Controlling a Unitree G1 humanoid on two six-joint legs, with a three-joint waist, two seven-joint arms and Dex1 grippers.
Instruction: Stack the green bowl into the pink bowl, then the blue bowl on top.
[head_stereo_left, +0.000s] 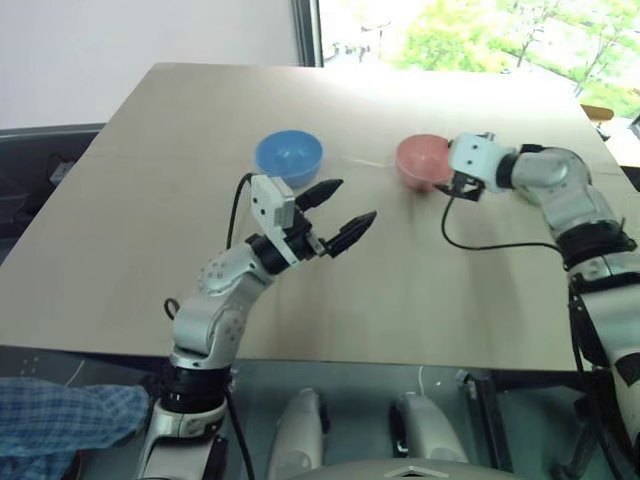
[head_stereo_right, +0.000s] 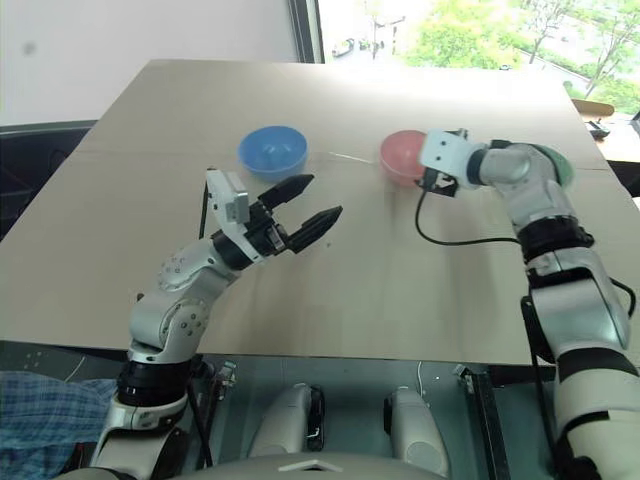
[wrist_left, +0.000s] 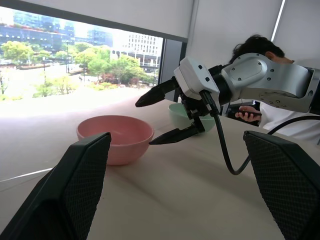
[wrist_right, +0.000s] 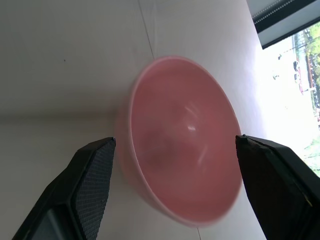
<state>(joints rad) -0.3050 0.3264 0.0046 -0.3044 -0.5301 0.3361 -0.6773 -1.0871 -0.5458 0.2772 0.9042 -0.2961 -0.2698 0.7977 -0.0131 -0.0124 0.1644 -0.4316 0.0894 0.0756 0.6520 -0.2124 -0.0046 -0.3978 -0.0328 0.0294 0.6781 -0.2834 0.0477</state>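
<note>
Three bowls (head_stereo_left: 288, 156) (head_stereo_left: 420, 160) well apart

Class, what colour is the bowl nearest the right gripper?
Salmon pink: the pink bowl, clearest in the right wrist view.

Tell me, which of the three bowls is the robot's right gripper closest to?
The pink bowl: the open right gripper hovers right beside it. The green bowl sits behind that arm, and the blue bowl stands apart to the left.

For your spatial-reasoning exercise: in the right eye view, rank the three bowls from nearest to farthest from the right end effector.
1. Pink bowl, right under the right end effector.
2. Green bowl, just behind its arm, on the right.
3. Blue bowl, off to the left.
</note>
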